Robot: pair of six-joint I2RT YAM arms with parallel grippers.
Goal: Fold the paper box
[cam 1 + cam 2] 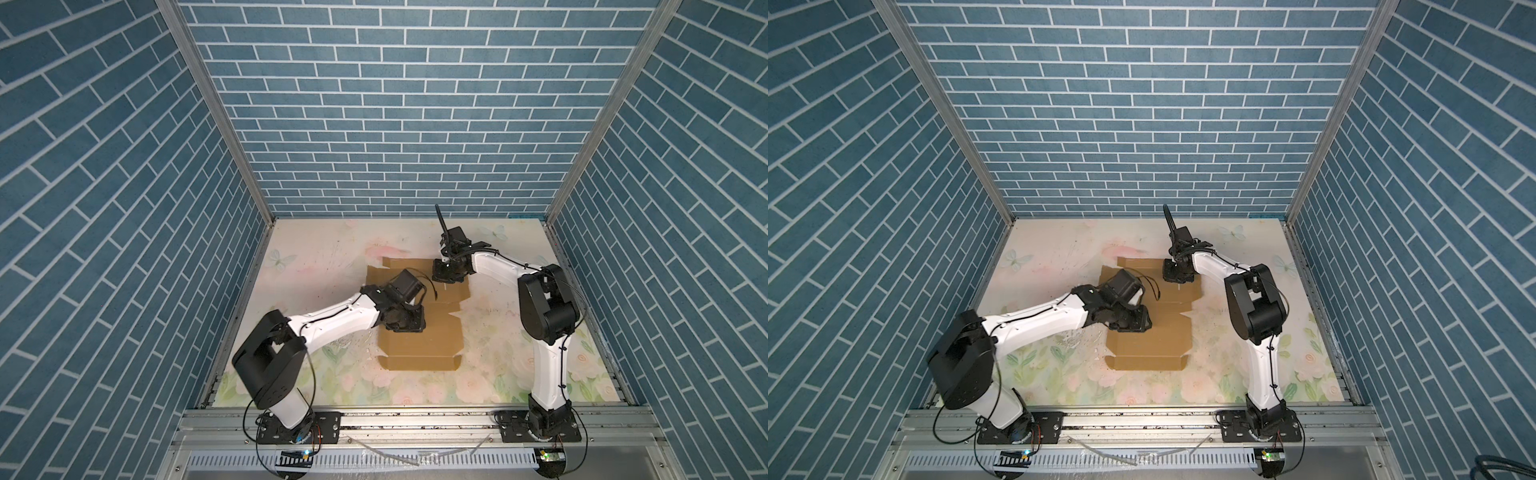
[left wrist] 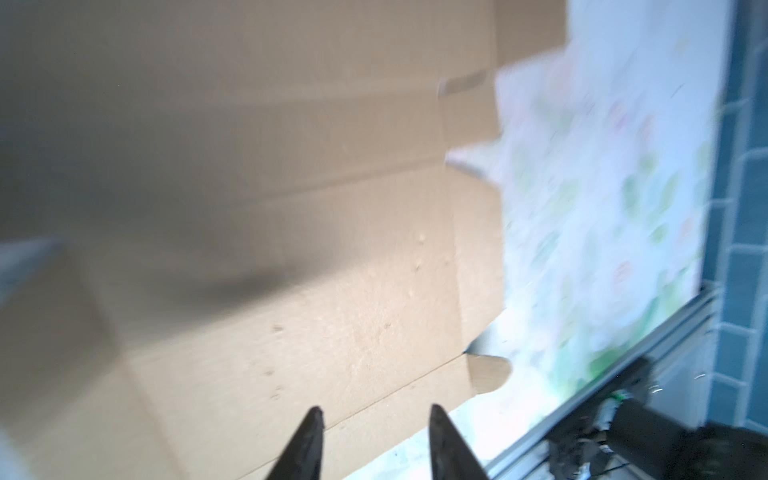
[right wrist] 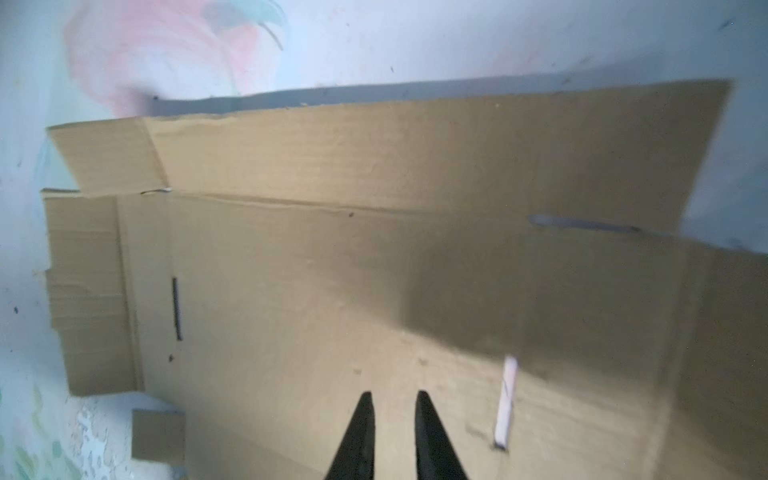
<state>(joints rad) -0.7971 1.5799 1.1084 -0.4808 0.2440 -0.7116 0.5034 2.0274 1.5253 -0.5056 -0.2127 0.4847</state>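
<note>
The paper box (image 1: 419,349) (image 1: 1150,349) is a flat brown cardboard sheet with flaps and tabs, lying unfolded on the floral table in both top views. My left gripper (image 1: 405,326) (image 1: 1131,324) points down over its middle left part. In the left wrist view this gripper (image 2: 375,411) is open just above the cardboard (image 2: 291,291), nothing between its fingers. My right gripper (image 1: 446,276) (image 1: 1177,276) hovers over the sheet's far right part. In the right wrist view it (image 3: 394,395) is open by a narrow gap over bare cardboard (image 3: 332,270).
Blue brick-pattern walls (image 1: 395,124) close in the table (image 1: 519,374) on three sides. An aluminium rail (image 1: 415,419) with both arm bases runs along the front edge. The sheet has a dark slot (image 3: 177,309) and a pale slit (image 3: 507,399).
</note>
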